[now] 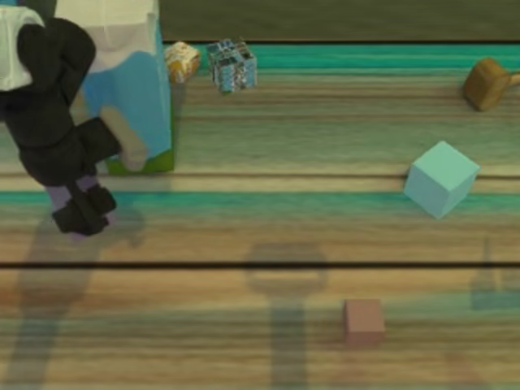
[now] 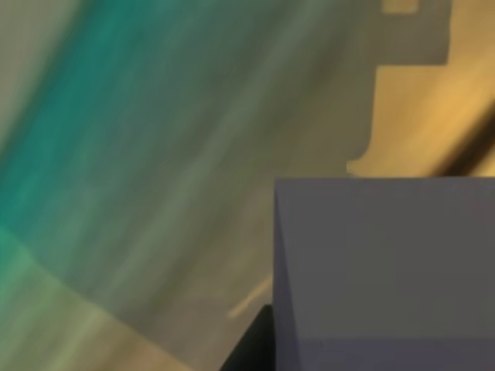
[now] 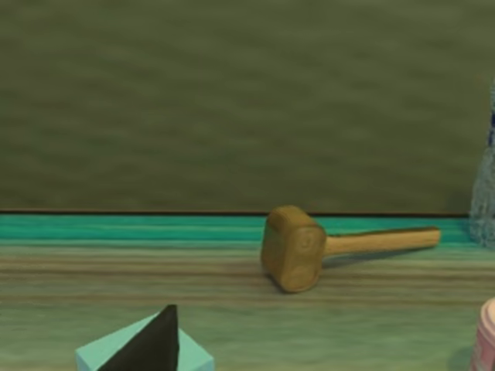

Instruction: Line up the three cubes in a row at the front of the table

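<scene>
The left gripper (image 1: 84, 213) hangs before the carton (image 1: 134, 89), fingers clamped on the lilac cube (image 2: 387, 270), mostly hidden from above. Right of it, open bench (image 1: 203, 236) runs to the pink cube (image 1: 363, 321); the cyan cube (image 1: 441, 179) sits beyond, near the half-cut-off mallet (image 1: 487, 83). The right gripper is unseen.

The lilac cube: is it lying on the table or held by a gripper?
Held. The left gripper is shut on the lilac cube, whose lilac edges peek out beside the dark fingers.
</scene>
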Available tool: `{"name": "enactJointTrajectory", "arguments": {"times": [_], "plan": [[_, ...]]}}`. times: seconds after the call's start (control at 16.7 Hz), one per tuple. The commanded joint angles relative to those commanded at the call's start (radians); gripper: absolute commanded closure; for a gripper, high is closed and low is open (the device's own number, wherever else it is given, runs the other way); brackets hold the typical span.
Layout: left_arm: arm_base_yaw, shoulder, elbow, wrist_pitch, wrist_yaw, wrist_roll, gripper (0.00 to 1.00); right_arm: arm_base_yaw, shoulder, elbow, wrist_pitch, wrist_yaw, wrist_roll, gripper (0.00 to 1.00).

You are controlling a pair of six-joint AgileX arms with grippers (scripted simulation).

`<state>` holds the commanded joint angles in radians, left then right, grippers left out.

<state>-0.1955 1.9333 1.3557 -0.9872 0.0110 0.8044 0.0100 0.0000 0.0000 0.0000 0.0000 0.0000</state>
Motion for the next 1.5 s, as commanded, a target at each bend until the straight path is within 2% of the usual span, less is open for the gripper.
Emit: {"name": "enactJointTrajectory", "arguments": {"times": [0.24,0.66,0.84,0.96,1.26,1.5], "plan": [[-0.146,0.029,0.056,-0.031,0.001,-0.019,1.00,0.000,0.000,0.000,0.000,0.000,0.000,0.00],[-0.552,0.088,0.181,-0.109,0.005,-0.082,1.00,0.000,0.000,0.000,0.000,0.000,0.000,0.00],[-0.668,0.096,0.217,-0.127,0.005,-0.104,1.00,0.000,0.000,0.000,0.000,0.000,0.000,0.00],[-0.693,0.097,0.227,-0.131,0.004,-0.110,1.00,0.000,0.000,0.000,0.000,0.000,0.000,0.00],[-0.690,0.095,0.221,-0.125,0.005,-0.108,1.00,0.000,0.000,0.000,0.000,0.000,0.000,0.00],[-0.691,0.136,0.158,-0.018,0.005,-0.112,1.00,0.000,0.000,0.000,0.000,0.000,0.000,0.00]]}}
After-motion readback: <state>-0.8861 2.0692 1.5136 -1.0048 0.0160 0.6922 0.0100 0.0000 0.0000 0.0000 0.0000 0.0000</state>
